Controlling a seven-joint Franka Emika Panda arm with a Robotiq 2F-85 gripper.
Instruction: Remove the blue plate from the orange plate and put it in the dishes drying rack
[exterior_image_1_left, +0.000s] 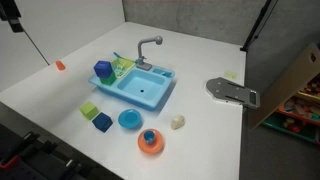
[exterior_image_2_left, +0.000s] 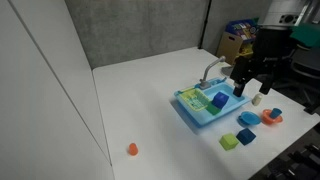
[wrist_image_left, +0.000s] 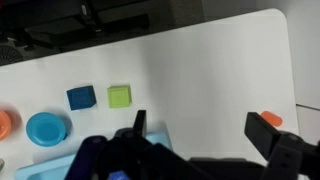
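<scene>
The small blue plate (exterior_image_1_left: 150, 136) lies on the orange plate (exterior_image_1_left: 151, 145) near the table's front edge. The orange plate also shows in an exterior view (exterior_image_2_left: 272, 118) and at the left edge of the wrist view (wrist_image_left: 4, 124). The yellow-green drying rack (exterior_image_1_left: 121, 67) joins the light-blue sink (exterior_image_1_left: 142, 90) and holds a dark blue block (exterior_image_1_left: 102, 70). My gripper (exterior_image_2_left: 248, 90) hangs high above the table by the sink's rack end, away from the plates. In the wrist view its fingers (wrist_image_left: 200, 125) are open and empty. It is in view in both exterior views.
A larger light-blue plate (exterior_image_1_left: 130, 120), a blue cube (exterior_image_1_left: 102, 122) and a green block (exterior_image_1_left: 89, 110) lie in front of the sink. A cream object (exterior_image_1_left: 177, 122), a grey metal piece (exterior_image_1_left: 232, 92) and a small orange item (exterior_image_1_left: 60, 65) also sit on the white table.
</scene>
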